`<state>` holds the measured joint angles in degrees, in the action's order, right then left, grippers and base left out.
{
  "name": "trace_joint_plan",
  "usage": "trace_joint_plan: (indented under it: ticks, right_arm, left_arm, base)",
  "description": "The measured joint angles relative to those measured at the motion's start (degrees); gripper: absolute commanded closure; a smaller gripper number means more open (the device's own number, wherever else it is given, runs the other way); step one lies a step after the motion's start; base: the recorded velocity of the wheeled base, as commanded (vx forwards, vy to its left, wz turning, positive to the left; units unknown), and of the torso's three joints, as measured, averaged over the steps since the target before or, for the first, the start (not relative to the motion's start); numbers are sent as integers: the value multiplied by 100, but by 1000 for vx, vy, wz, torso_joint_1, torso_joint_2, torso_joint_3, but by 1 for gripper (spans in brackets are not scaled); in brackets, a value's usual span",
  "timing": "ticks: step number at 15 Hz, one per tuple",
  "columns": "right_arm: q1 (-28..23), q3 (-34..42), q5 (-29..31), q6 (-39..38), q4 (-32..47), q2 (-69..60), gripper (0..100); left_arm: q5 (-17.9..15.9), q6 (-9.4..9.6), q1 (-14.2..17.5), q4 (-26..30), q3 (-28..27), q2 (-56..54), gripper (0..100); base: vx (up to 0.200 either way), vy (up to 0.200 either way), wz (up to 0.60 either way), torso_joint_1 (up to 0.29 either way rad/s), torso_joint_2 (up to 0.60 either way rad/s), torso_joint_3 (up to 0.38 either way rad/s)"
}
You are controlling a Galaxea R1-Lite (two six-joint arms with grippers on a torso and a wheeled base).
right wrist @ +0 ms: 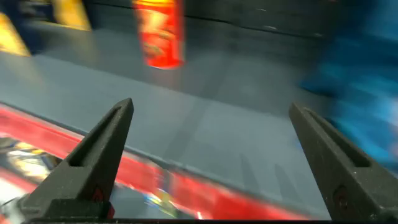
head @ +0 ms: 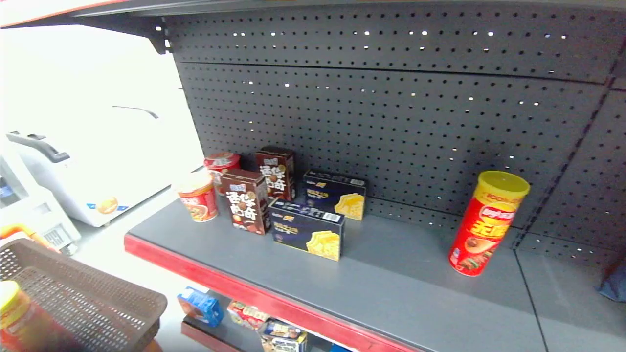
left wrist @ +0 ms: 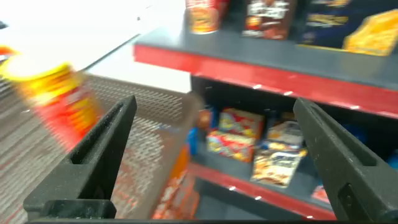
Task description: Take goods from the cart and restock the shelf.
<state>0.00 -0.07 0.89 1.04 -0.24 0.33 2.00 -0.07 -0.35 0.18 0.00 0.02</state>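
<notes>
Both spread empty — my left hand [left wrist: 214, 106] hangs by the cart [left wrist: 155, 107], I judge for its chip can [left wrist: 59, 99], my right hand [right wrist: 211, 106] before the shelf [right wrist: 217, 140].

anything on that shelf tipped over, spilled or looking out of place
Nothing is tipped, spilled or damaged. The only oddity: the red chips can stands upright alone toward the right of the shelf, well apart from the cups and boxes grouped at the left.
</notes>
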Motion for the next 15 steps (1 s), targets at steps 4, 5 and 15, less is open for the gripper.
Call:
trace_joint_plan:
  ticks: [4, 5, 15]
  right_arm:
    - [0, 0, 0, -2, 0, 0, 0]
    - [0, 0, 0, 2, -2, 0, 0]
    - [0, -2, 0, -44, 2, 0, 0]
  left_arm:
    - [-6, 0, 0, -2, 0, 0, 0]
    - [-9, 0, 0, 0, 0, 0, 0]
    - [-85, 124, -11, 90, -250, 38, 0]
  base:
    - [0, 0, 600, 4, 2, 2]
    - [0, 0, 600, -2, 7, 7]
    - [0, 0, 240, 2, 0, 1]
